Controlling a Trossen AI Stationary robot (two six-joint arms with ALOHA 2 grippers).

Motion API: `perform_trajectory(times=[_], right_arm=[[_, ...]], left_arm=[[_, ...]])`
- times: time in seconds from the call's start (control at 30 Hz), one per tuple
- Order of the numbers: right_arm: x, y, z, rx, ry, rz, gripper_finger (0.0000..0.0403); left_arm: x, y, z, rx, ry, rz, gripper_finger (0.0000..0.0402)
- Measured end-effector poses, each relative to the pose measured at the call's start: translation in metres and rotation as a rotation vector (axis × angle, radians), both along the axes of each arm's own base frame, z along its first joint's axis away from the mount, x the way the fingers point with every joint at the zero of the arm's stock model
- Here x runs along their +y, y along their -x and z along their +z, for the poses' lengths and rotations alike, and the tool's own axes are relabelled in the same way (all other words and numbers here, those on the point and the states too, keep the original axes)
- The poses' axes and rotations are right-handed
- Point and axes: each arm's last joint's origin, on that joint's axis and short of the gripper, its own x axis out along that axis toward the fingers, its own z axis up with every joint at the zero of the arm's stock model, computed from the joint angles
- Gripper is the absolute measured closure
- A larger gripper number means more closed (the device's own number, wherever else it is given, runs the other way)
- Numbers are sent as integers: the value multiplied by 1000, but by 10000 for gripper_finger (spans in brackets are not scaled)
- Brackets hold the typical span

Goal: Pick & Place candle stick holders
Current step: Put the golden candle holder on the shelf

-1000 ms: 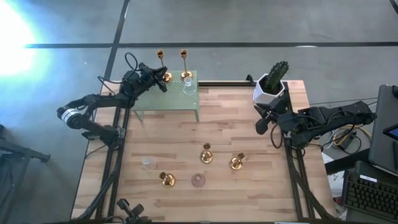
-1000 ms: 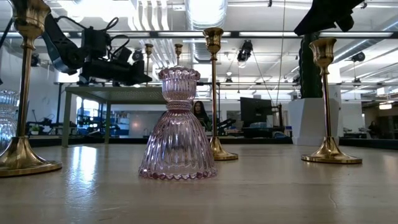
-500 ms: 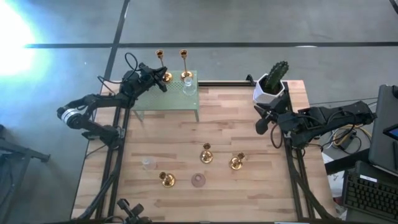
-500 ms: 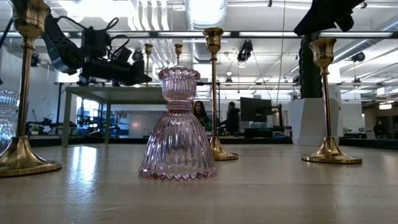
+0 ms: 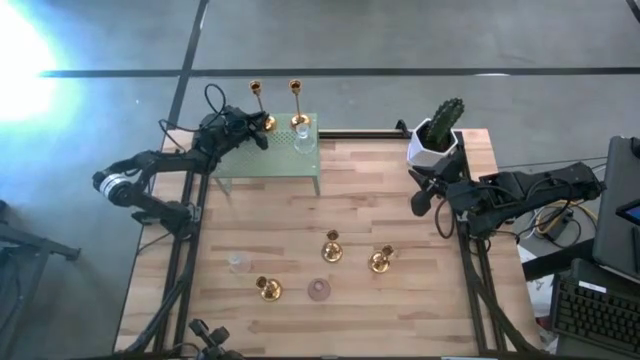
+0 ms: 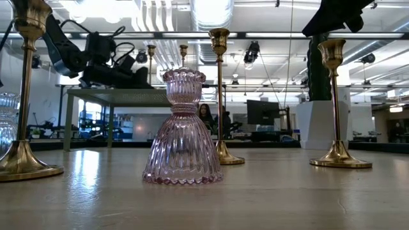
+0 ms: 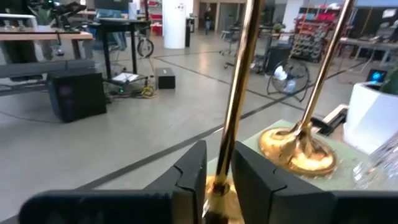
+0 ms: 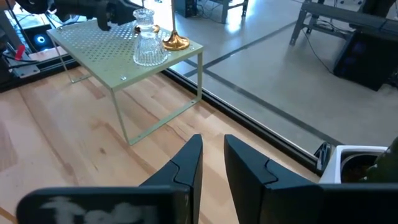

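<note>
My left gripper (image 7: 214, 177) is easing slightly down over the green shelf's (image 5: 240, 168) far-left corner, jaws narrow around the gold holder's (image 7: 239, 93) stem there (placing it, I'd guess). Right gripper (image 8: 211, 162) is idling narrow by the tabletop's right edge.

arms: dark, jointed | left arm (image 5: 150, 165): looped black cables (white band near base) | gripper fingers (image 7: 189, 177): black, angular
</note>
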Motion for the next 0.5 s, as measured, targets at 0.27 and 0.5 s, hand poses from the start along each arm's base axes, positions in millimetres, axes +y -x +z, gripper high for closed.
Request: perform_trajectory(times=[0.27,0.5], right_arm=[[0,0,0,0,-5,7,330],[0,0,0,1,-5,7,326]], left_arm=[[-4,2,9,-48,4,-10,250],[-13,9,17,10,24,-13,201]])
